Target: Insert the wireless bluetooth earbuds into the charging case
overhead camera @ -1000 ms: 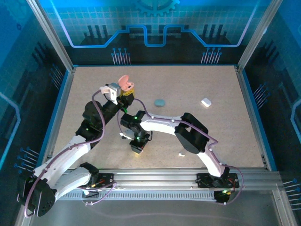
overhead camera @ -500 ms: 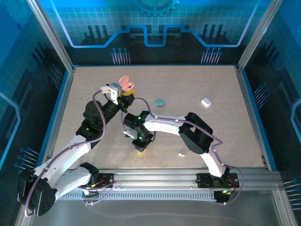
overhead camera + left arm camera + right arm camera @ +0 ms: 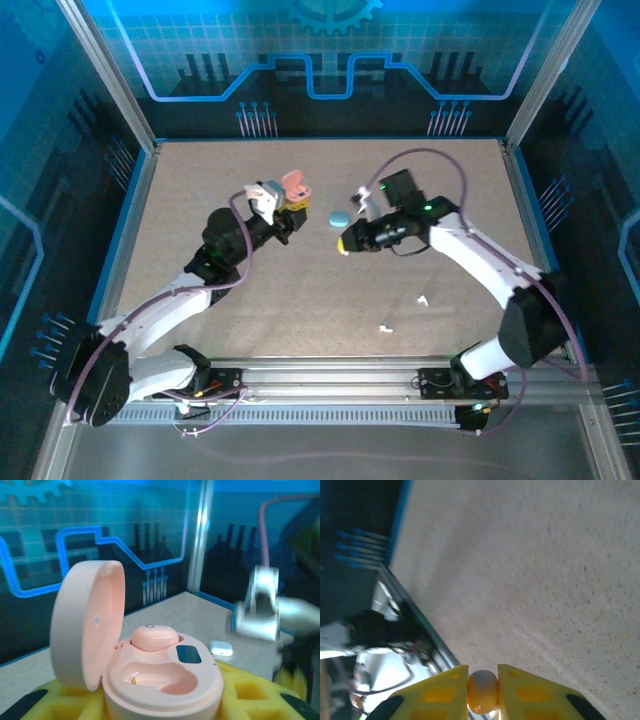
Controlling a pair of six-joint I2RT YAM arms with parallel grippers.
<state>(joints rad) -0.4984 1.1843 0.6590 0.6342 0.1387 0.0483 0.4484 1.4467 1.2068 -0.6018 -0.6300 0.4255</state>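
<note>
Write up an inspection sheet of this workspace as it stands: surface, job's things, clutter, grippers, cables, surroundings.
Surface: beige speckled tabletop, no spills seen.
Job's things: open pink rounded plastic charging case, one pink earbud seated, near socket empty; pale round earbud pinched between yellow fingers; two tiny white plastic bits loose near the front.
Clutter: light blue oval case; small white case.
Grippers: left gripper shut on the pink case; right gripper shut on the pale earbud.
Cables: purple cable looping above the right arm.
Surroundings: blue printed wall panels, aluminium frame.
</note>
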